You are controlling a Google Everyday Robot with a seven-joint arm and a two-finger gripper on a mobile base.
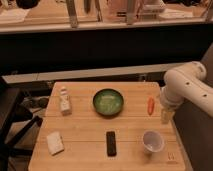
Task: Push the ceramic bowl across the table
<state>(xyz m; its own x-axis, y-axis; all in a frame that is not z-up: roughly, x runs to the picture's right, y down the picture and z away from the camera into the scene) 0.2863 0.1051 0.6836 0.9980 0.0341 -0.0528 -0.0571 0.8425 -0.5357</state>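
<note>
The ceramic bowl (108,102), round with a dark green rim and a lighter mottled green inside, sits on the light wooden table (82,127) at the centre of its far half. My white arm comes in from the right. My gripper (166,117) points down at the table's right edge, to the right of the bowl and apart from it, with an orange object between them.
A small orange object (151,105) lies right of the bowl. A white bottle (64,101) stands to its left. A black remote (111,143), a white cup (152,142) and a white folded cloth (55,142) lie along the near half. A dark chair (10,112) stands at the left.
</note>
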